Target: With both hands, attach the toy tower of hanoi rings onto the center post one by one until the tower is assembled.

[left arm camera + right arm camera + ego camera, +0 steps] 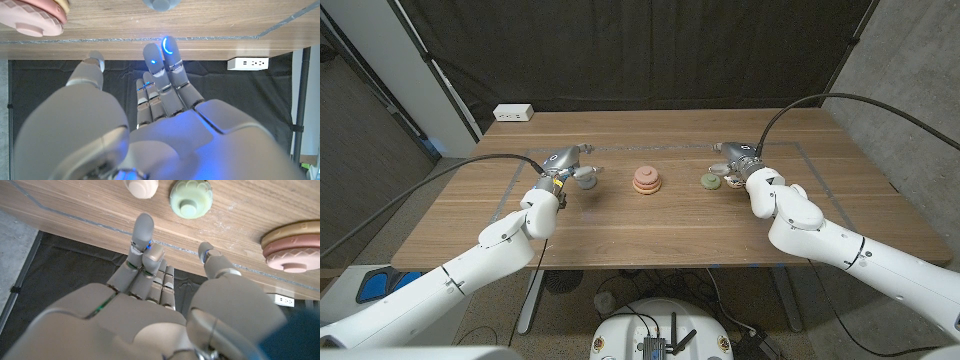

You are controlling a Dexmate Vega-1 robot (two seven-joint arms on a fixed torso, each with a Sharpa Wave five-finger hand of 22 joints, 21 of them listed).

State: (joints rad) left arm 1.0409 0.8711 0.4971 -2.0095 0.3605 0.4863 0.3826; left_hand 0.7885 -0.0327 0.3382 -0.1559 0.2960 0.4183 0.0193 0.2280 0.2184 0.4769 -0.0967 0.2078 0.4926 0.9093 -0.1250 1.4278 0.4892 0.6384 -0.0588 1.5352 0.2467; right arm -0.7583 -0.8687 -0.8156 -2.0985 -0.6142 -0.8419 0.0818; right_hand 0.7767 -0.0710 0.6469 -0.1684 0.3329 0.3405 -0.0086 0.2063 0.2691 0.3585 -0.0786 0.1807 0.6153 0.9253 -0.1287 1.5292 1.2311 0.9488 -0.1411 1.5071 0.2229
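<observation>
At the middle of the table [650, 235] the partly built tower [647, 180] stands upright, its post pointing straight up. The left robot hand [563, 165] is released, fingers apart, beside a grey ring [586, 178]. The right robot hand [738, 160] is likewise released near a green ring [711, 181] lying flat.

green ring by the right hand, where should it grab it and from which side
Probably by the outer rim, pinched from above. The green ring lies flat with a raised hub in the middle, so its scalloped edge is what's free. The right hand sits just behind it, open, with a pale piece close beside.
</observation>
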